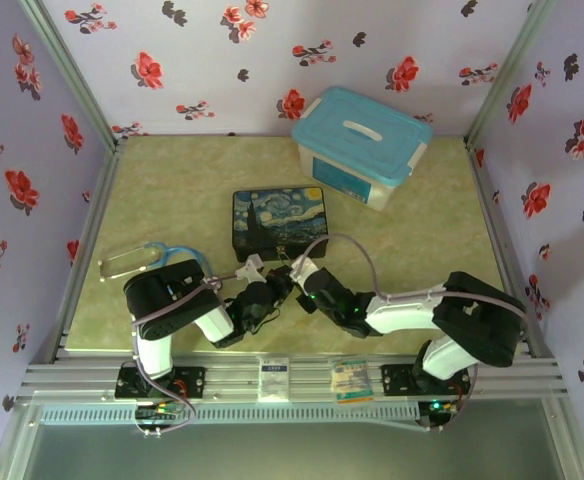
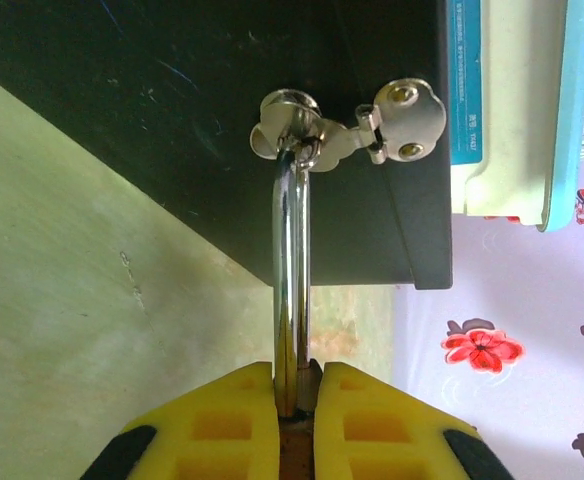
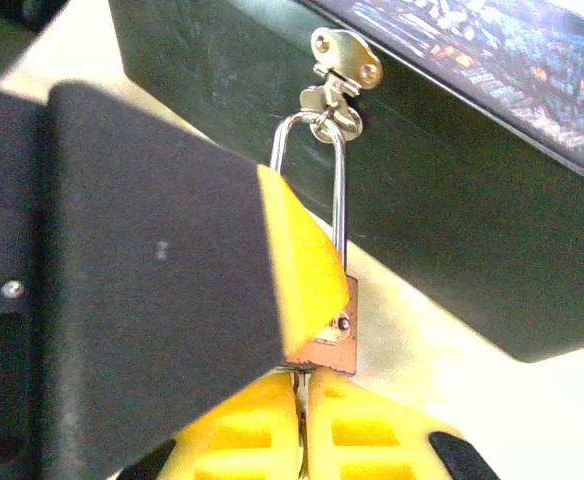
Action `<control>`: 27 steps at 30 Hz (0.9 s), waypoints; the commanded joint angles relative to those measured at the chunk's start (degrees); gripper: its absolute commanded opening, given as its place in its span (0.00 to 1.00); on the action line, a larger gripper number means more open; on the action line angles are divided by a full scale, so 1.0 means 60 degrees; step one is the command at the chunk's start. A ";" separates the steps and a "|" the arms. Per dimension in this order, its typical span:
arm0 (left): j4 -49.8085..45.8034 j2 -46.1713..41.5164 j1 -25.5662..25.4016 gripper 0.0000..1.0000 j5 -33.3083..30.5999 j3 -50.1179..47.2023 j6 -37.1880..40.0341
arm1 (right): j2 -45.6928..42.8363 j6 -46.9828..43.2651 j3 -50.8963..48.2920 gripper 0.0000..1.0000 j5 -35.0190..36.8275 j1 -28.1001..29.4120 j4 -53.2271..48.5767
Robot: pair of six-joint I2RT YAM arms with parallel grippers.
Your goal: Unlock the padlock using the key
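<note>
**Both grippers closed at the padlock on the near side of the painted box**

The padlock [image 3: 324, 335] hangs from a silver hasp [image 2: 402, 120] on the near wall of the painted box [image 1: 277, 215], which stands at the middle of the table [image 1: 172, 190]. Its thin silver shackle [image 3: 340, 200] is threaded through the hasp's ring, and its small brass body lies below the ring, off the box wall.

The left gripper [image 2: 294, 385] is closed on the padlock. In the left wrist view the two yellow pads meet around the base of the shackle, with a strip of the brass body between them. In the right wrist view one of these pads [image 3: 297, 270] presses flat against the side of the body.

The right gripper [image 3: 302, 397] sits just beneath the padlock with its yellow fingers drawn together. Between them shows a thin grey sliver, the key [image 3: 299, 380], its tip at the underside of the padlock body. How far it enters the body cannot be told.

From above, the two arms meet just near of the painted box. A plastic tub with a blue lid [image 1: 362, 140] stands far right, and a stethoscope [image 1: 137, 260] lies near left.
</note>
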 commanded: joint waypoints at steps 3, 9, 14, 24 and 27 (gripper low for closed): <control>-0.0035 -0.0077 -0.0228 0.09 0.0373 -0.0341 0.0043 | -0.0401 0.3024 -0.1007 0.03 -0.2020 -0.0922 0.1476; -0.0035 -0.0192 -0.0238 0.22 0.0119 -0.0613 0.0142 | -0.0122 0.4234 -0.1631 0.03 -0.2990 -0.1401 0.2524; -0.0143 -0.0552 -0.0221 0.27 -0.0412 -0.1155 0.0658 | 0.0285 0.5114 -0.1981 0.03 -0.3572 -0.1750 0.3526; -0.0228 -0.0161 -0.0209 0.26 -0.0327 -0.1031 0.1198 | 0.1495 0.6353 -0.2180 0.04 -0.4213 -0.1862 0.5455; -0.0621 -0.0692 -0.0211 0.24 -0.0497 -0.0936 0.1731 | 0.1804 0.6744 -0.2247 0.05 -0.4427 -0.2017 0.6007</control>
